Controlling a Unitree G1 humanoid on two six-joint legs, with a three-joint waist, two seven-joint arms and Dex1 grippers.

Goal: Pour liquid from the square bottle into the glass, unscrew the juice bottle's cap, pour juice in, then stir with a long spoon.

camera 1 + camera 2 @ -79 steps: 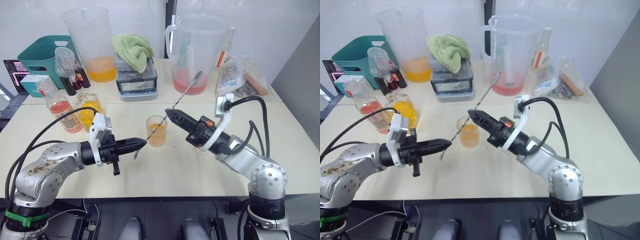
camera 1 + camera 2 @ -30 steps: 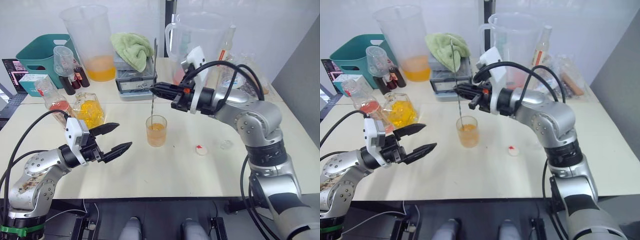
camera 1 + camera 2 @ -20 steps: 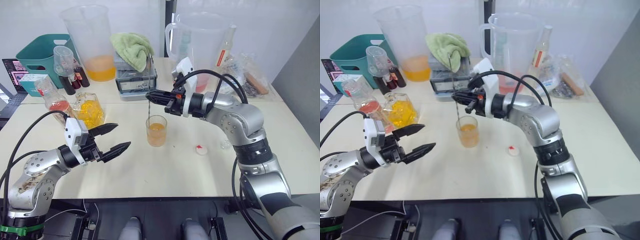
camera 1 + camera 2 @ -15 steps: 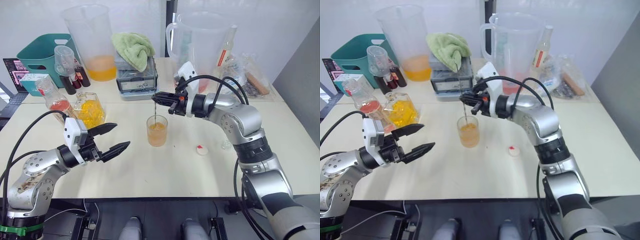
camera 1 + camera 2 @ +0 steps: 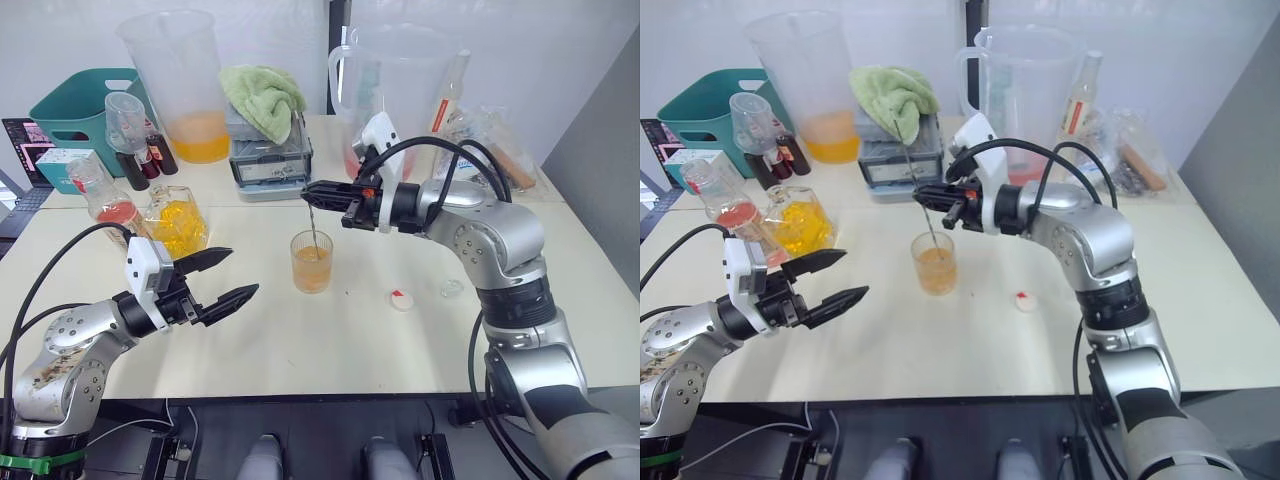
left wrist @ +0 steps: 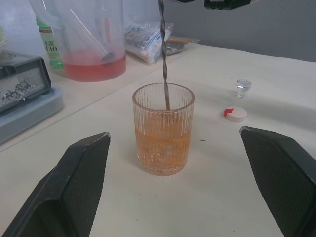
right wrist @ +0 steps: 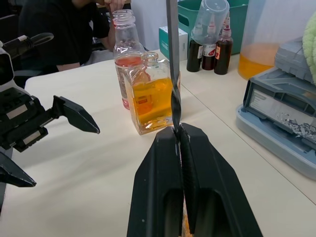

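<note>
From the head camera, the right gripper [image 5: 308,189] pinches the long thin silver metal bar spoon [image 5: 311,222] over the small clear ribbed glass [image 5: 312,261], the spoon's lower end dipped in the orange drink. By my reading this is the last step, stirring. The left gripper [image 5: 228,274] hovers beside the glass, fingers spread wide and empty. The small white cap with a red mark [image 5: 402,299] lies on the pale tabletop [image 5: 330,340] near the glass. The slim juice bottle with pink-red juice [image 5: 105,205] and the square bottle of orange liquid [image 5: 178,222] stand close together, at the table's left.

The left wrist view shows the twisted stem entering the glass, which is about two-thirds full.

The right wrist view shows both fingers clamped on the stem.

Next the spoon should circle gently, without knocking the rim.
</note>
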